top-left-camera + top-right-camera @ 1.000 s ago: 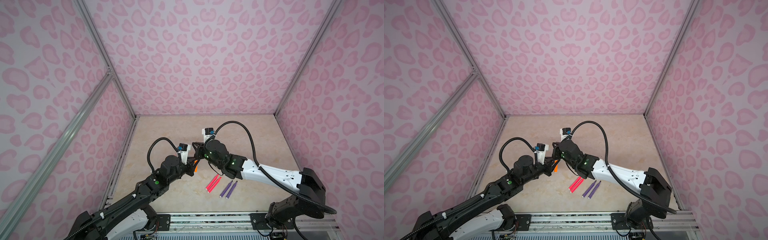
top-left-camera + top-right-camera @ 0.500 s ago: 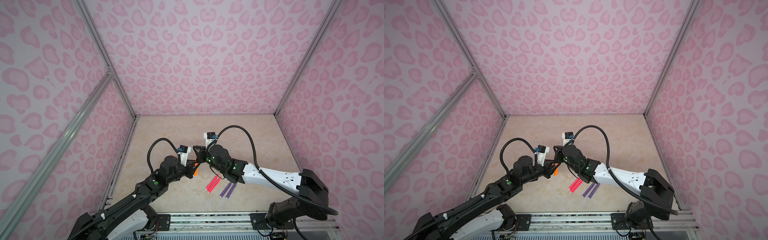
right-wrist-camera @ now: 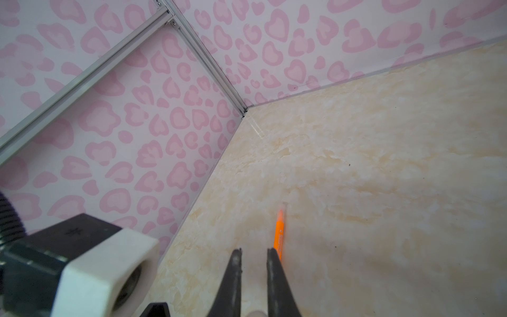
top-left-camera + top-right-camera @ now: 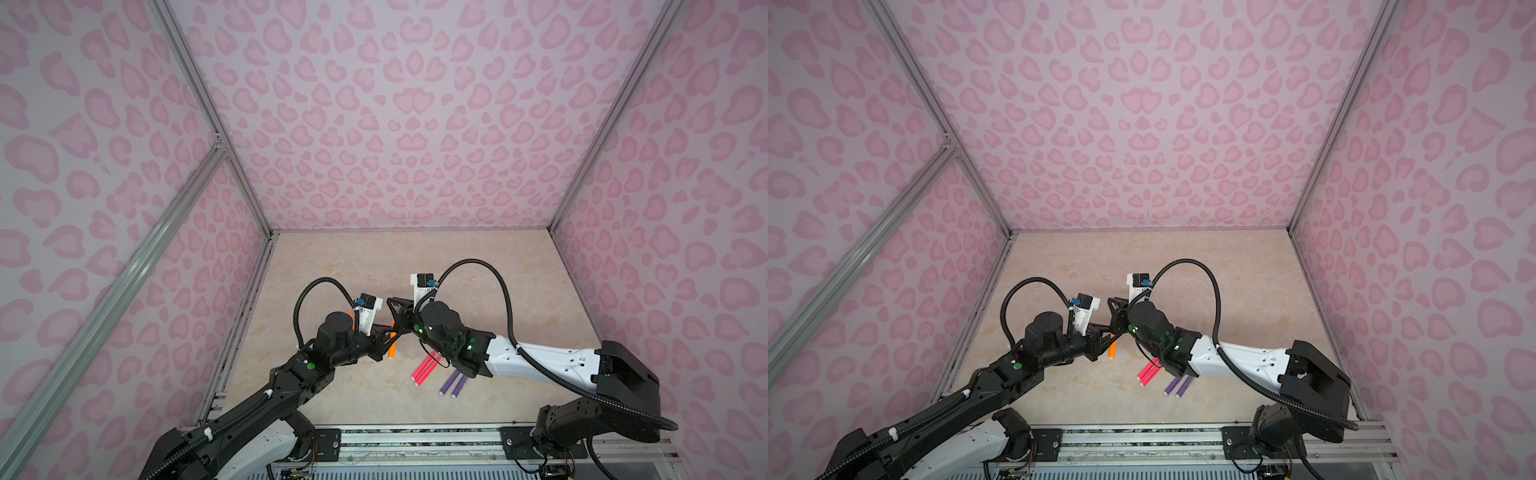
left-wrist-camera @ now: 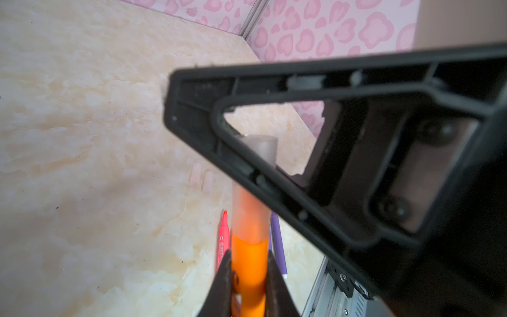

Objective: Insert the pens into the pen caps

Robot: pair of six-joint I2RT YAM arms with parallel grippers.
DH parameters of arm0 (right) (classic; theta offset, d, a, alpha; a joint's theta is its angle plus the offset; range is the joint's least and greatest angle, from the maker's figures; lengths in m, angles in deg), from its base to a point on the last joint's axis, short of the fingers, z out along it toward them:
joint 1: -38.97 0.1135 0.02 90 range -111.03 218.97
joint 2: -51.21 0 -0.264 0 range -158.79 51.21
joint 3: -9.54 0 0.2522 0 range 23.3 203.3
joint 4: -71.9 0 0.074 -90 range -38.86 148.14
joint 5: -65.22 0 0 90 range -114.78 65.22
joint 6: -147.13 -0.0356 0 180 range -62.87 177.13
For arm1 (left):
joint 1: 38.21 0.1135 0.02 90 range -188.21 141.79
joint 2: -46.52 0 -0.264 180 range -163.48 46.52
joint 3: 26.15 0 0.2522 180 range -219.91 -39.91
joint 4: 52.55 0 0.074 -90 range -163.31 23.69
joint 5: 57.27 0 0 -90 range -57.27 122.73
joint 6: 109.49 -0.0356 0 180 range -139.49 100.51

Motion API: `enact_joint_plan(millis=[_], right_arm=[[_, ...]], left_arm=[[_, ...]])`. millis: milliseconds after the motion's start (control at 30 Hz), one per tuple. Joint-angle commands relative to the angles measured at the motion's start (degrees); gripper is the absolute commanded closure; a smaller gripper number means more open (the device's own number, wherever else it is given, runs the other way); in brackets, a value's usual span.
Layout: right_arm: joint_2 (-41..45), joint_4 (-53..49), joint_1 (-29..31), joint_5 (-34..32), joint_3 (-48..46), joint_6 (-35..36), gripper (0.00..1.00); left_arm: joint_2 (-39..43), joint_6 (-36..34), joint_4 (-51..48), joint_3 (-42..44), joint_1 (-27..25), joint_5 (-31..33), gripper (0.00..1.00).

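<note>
Both pairs of jaws are clamped tight. The left gripper (image 5: 249, 254) grasps an orange pen (image 5: 249, 263) by its barrel. The right gripper (image 3: 254, 250) pinches a clear pen cap (image 5: 248, 214) that sleeves the pen's tip. The two meet nose to nose above the beige table (image 4: 478, 270). Just beside them, two pink pens (image 4: 424, 368) lie flat together, with two purple pens (image 4: 454, 381) next to those. Two loose caps (image 5: 195, 175) lie further back, and a second orange pen (image 3: 279, 236) lies flat on the table too.
</note>
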Motion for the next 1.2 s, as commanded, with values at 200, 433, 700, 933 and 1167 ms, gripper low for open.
enact_joint_plan(millis=[200,433,700,933,1167], right_arm=[[-1.5,-3.8,4.2,2.4,-2.5,-1.0,1.0],[0.1,-5.8,5.4,-1.6,-4.2,-1.9,1.0],[-0.5,-9.0,6.9,-1.9,-3.4,-3.0,1.0],[-0.8,-13.3,8.2,-2.9,-1.1,-3.3,1.0],[-0.9,-14.0,8.6,-4.0,-0.4,-3.1,1.0]], left_arm=[[0.3,4.3,7.7,0.2,1.9,9.9,0.97],[1.2,4.7,6.8,0.8,2.5,11.9,0.96],[2.7,3.5,3.3,0.3,2.6,16.9,0.96],[2.2,0.8,-4.9,-2.7,2.6,25.6,0.96],[3.3,0.6,-6.2,-2.7,2.6,28.5,0.96]])
